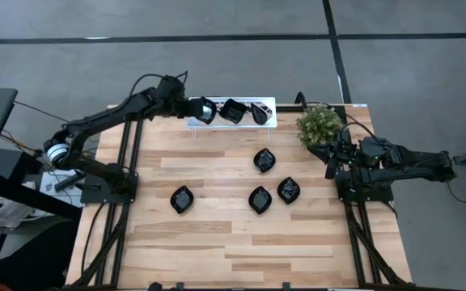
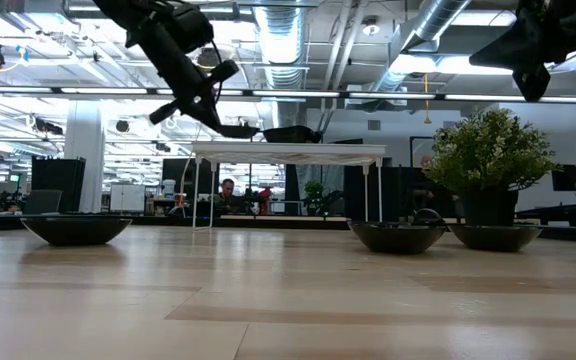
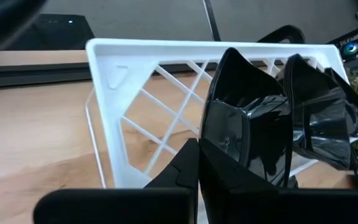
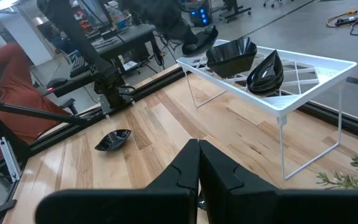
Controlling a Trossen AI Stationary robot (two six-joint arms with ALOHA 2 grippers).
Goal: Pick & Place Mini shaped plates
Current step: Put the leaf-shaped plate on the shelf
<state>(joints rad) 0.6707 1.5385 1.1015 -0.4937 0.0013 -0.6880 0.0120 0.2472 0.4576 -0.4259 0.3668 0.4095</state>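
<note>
Glossy black plates (image 1: 260, 199), white lattice tray (image 1: 231, 123), pale striped wood table (image 1: 241, 242), green plant (image 1: 320, 124).

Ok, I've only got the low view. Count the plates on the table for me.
Observer: Four plates lie on the table. Seen from above, one sits apart on the left.
Operator: Now tell me what's on the tray.
Observer: Three more plates sit in a row over the white tray.
Operator: Give me the right gripper.
Observer: The right gripper is shut on nothing and waits beside the plant.
</note>
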